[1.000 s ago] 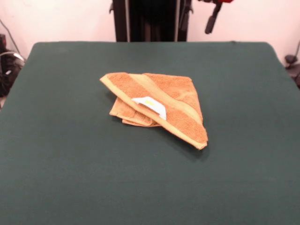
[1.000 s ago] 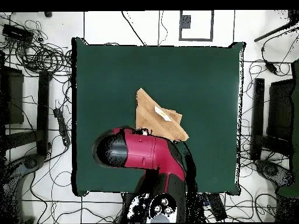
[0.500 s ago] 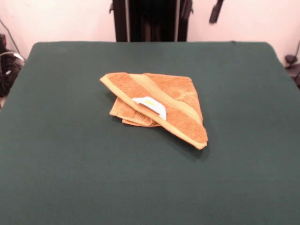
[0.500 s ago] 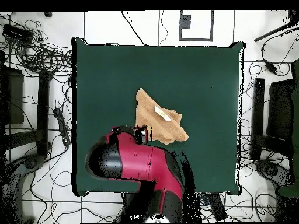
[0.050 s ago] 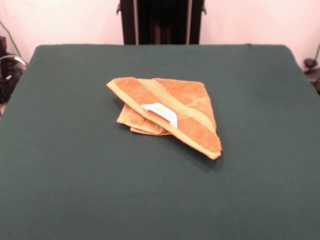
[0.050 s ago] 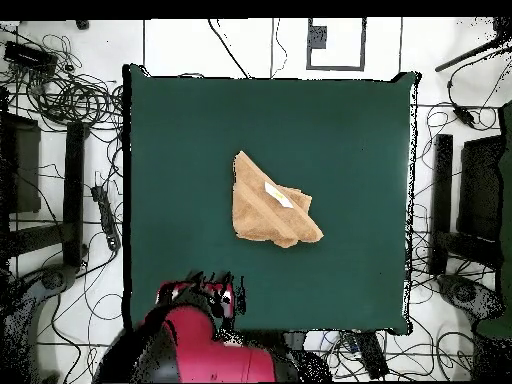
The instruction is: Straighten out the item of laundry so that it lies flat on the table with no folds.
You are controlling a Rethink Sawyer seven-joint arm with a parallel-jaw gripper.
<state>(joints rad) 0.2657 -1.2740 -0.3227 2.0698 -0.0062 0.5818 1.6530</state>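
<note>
Towel: item of laundry (image 5: pixel 167 114), orange-tan, lies folded in a rough triangle near the middle of the table (image 5: pixel 75 165); several layers are stacked on each other.
Band: a paler yellowish band (image 5: pixel 150 111) runs along the long folded edge on the top layer.
Label: a white label (image 5: pixel 161 112) sits on top, beside the band.
Table: dark green cloth, much larger than the towel; its surface around the towel is flat.
Arm: the red and black arm (image 6: pixel 195 345) shows only in the overhead view, at the table's edge, well apart from the towel.
Pincer: I cannot tell if it is apart or together.
</note>
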